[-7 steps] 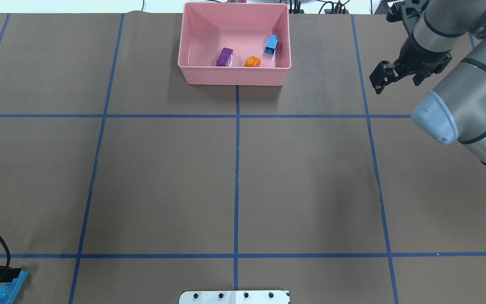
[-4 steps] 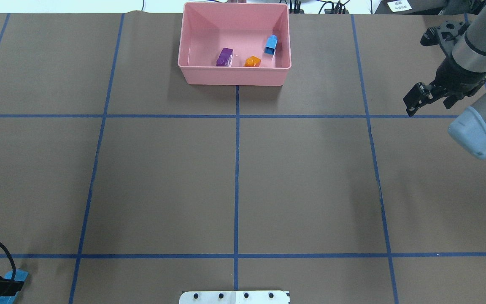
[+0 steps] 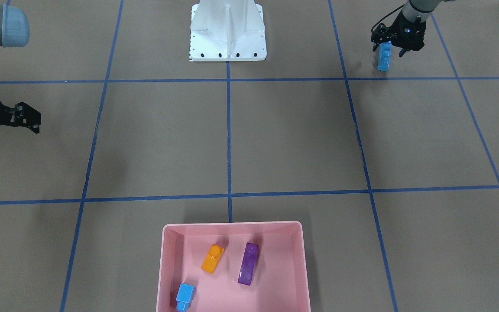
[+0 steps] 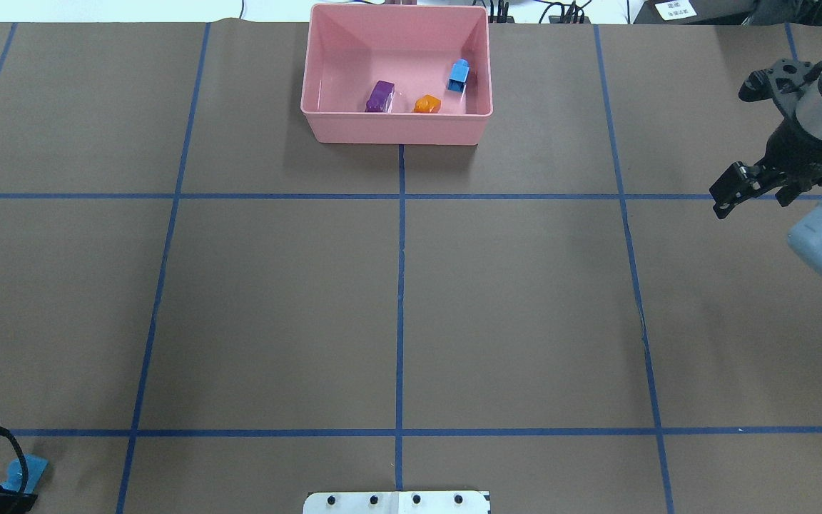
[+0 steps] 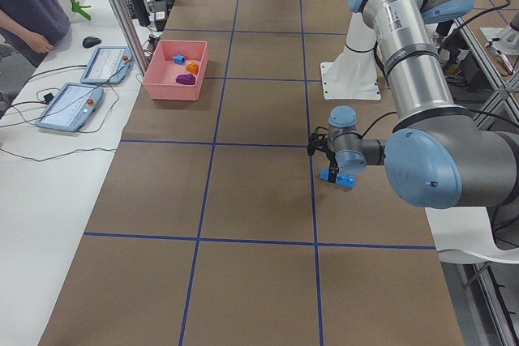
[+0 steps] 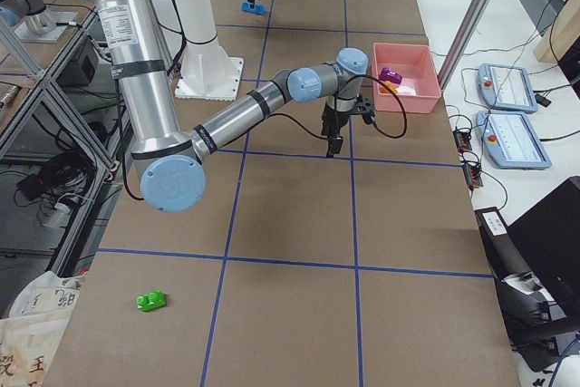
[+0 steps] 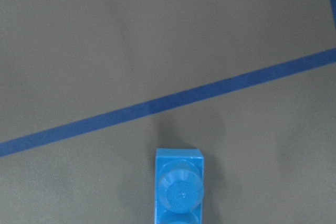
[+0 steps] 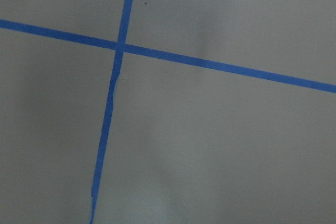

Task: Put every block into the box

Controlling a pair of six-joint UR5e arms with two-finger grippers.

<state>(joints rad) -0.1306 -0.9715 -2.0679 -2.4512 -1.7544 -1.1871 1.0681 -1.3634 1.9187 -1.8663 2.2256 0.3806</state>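
Observation:
The pink box [image 4: 397, 127] stands at the table's far middle edge. In it lie the orange block [image 4: 427, 104], the purple block [image 4: 380, 96] and a small light blue block [image 4: 459, 75]. A long light blue block [image 3: 383, 58] lies on the table at the near left corner. My left gripper [image 3: 391, 48] hangs open over its end and hides part of it. The left wrist view shows that block's [image 7: 179, 187] free end. My right gripper [image 4: 752, 200] hangs open and holds nothing, right of the box. A green block [image 6: 151, 300] lies alone near the table's right end.
The white robot base [image 3: 228, 30] sits at the table's near middle edge. Blue tape lines [image 4: 400, 285] divide the brown table into squares. Beyond the box, a side bench holds two tablets [image 5: 81, 87], and a person [image 5: 28, 2] stands there.
My right arm has swung right and back toward the robot, away from the box. My left gripper has shifted over the long light blue block, covering more of it. The block stayed put.

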